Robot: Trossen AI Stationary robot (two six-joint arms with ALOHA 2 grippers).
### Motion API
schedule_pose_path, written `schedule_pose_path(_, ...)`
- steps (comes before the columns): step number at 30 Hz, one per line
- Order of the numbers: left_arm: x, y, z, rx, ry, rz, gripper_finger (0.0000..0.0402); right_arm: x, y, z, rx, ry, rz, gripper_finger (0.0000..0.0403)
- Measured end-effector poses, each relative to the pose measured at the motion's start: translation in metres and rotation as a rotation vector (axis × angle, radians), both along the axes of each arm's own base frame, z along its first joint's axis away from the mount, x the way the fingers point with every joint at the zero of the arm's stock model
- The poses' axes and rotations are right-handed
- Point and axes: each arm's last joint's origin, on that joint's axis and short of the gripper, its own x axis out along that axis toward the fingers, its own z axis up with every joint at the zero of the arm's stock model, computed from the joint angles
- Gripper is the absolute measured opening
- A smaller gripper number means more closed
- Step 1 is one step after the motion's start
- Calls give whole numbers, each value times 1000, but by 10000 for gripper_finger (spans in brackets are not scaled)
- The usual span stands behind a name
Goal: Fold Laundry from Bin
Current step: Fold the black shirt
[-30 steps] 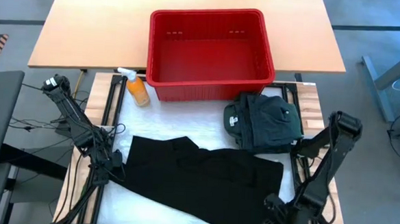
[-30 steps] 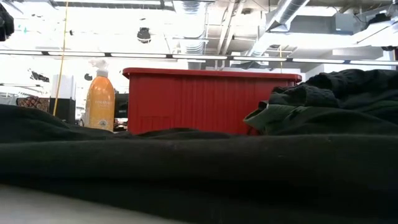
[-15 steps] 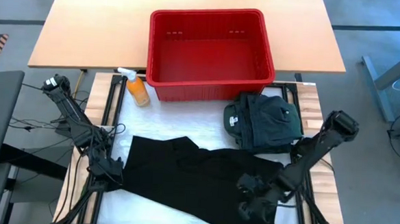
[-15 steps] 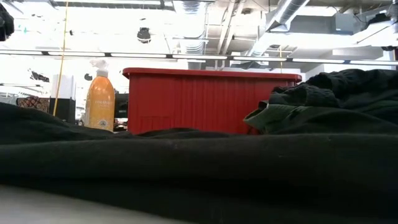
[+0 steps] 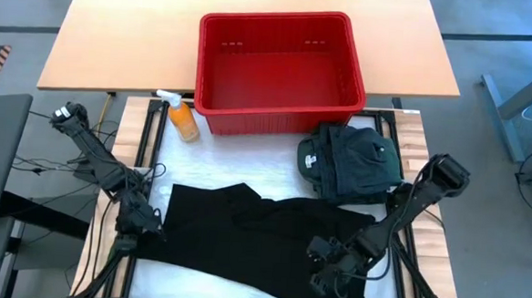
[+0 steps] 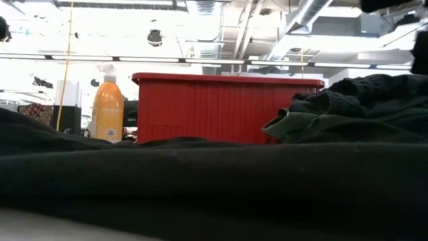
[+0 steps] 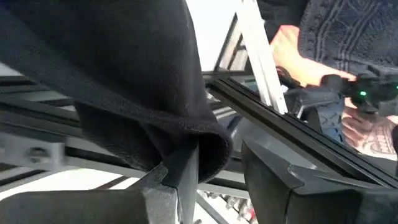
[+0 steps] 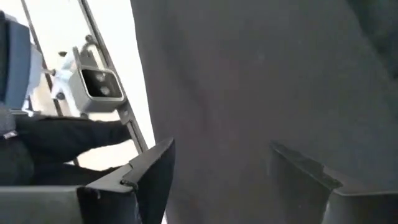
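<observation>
A large black cloth garment (image 5: 261, 245) lies spread flat on the table's (image 5: 247, 166) near half. The left claw (image 5: 145, 223) sits at its left edge, fingers parted around a fold. The right claw (image 5: 325, 273), wide apart, hovers over its right part. The rectangular red plastic bin (image 5: 279, 72) stands behind.

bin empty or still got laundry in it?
Empty. The high view shows the red bin's bare floor. One black garment lies spread on the table; a dark green bundle sits beside the bin.
</observation>
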Motion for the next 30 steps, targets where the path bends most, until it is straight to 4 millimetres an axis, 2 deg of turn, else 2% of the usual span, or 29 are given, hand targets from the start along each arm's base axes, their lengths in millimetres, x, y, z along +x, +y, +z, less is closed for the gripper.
schedule_pose_path(4, 5, 10, -2, 38, -95, 73, 112, 1, 10, -14, 19, 28, -13, 272)
schedule_pose_path(9, 8, 14, -1, 48, -162, 83, 114, 1, 23, -27, 83, 51, 3, 272)
schedule_pose_path(16, 17, 21, -1, 101, -355, 89, 121, -9, 35, -28, 101, 44, -46, 272)
schedule_pose_path(21, 32, 33, 0, 262, -609, 195, 121, -16, 43, -27, 101, 13, -37, 272)
schedule_pose_path(25, 51, 42, 6, 495, -874, 345, 121, -24, 47, -28, 98, 39, -31, 272)
schedule_pose_path(27, 59, 45, 4, 591, -909, 410, 121, -29, 49, -29, 98, 59, -37, 272)
schedule_pose_path(30, 68, 43, -18, 601, -825, 404, 121, -34, 56, -28, 152, 91, 10, 272)
